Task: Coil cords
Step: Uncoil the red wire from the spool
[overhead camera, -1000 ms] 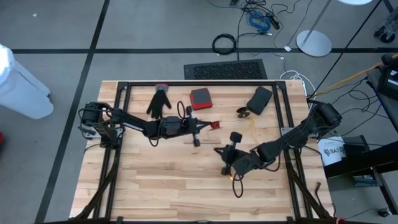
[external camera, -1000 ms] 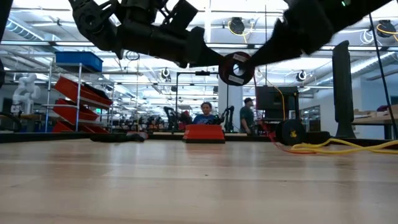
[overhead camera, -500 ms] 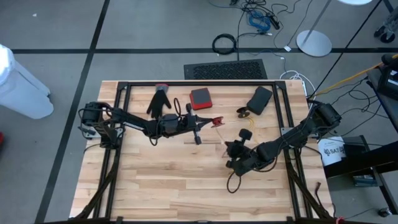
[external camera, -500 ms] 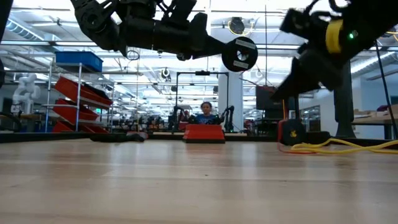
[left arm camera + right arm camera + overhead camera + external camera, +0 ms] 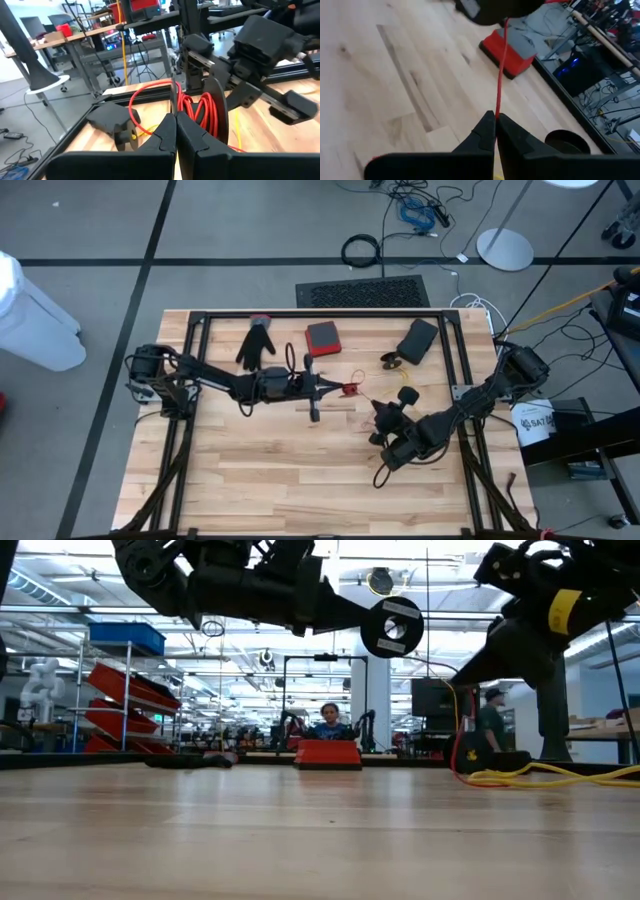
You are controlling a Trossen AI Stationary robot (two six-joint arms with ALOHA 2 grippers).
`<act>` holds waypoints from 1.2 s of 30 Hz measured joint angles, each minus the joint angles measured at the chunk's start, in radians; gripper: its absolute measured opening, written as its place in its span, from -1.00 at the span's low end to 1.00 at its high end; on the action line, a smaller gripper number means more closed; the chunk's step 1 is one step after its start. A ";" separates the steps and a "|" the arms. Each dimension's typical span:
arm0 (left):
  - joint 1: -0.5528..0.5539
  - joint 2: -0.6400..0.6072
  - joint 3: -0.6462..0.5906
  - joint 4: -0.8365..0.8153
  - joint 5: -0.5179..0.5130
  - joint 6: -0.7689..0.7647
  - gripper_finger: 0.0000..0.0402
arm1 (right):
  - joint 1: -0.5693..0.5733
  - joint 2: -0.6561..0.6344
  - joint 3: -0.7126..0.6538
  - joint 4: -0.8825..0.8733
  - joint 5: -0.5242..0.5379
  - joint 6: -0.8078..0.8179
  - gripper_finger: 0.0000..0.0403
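- The wooden worktop [image 5: 250, 480] carries a black frame, with both arms reaching in over it.
- The left arm stretches from the left edge toward the middle; the left gripper [image 5: 175, 131] has its fingers pressed together on a bundle of red cord [image 5: 192, 107], held above the worktop near its centre.
- The right arm comes in from the right edge; the right gripper [image 5: 495, 122] has its fingers closed on a taut strand of the same red cord [image 5: 501, 70], which runs up toward the left gripper.
- A black glove [image 5: 256, 343] lies near the far edge.
- A red box [image 5: 322, 337] sits beside the glove.
- A dark pouch [image 5: 417, 339] lies further right.
- A yellow cord [image 5: 404, 383] lies just in front of the pouch.
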State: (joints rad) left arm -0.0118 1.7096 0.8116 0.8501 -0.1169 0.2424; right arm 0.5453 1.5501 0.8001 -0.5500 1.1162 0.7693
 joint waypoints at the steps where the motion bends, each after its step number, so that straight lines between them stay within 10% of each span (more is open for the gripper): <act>1: -0.004 -0.004 0.000 -0.003 0.000 0.000 -1.00 | 0.000 0.000 0.000 0.000 0.014 0.008 -0.98; 19: -0.088 -0.064 0.000 -0.026 -0.115 0.054 -1.00 | 0.067 -0.001 0.000 -0.001 0.268 0.009 -0.56; 36: -0.064 -0.095 0.008 -0.023 -0.093 0.104 -1.00 | 0.000 -0.001 0.000 0.313 0.216 -0.287 -0.38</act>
State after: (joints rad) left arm -0.0761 1.6142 0.8192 0.8273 -0.2096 0.3462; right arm 0.5450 1.5494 0.8001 -0.2365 1.3321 0.4819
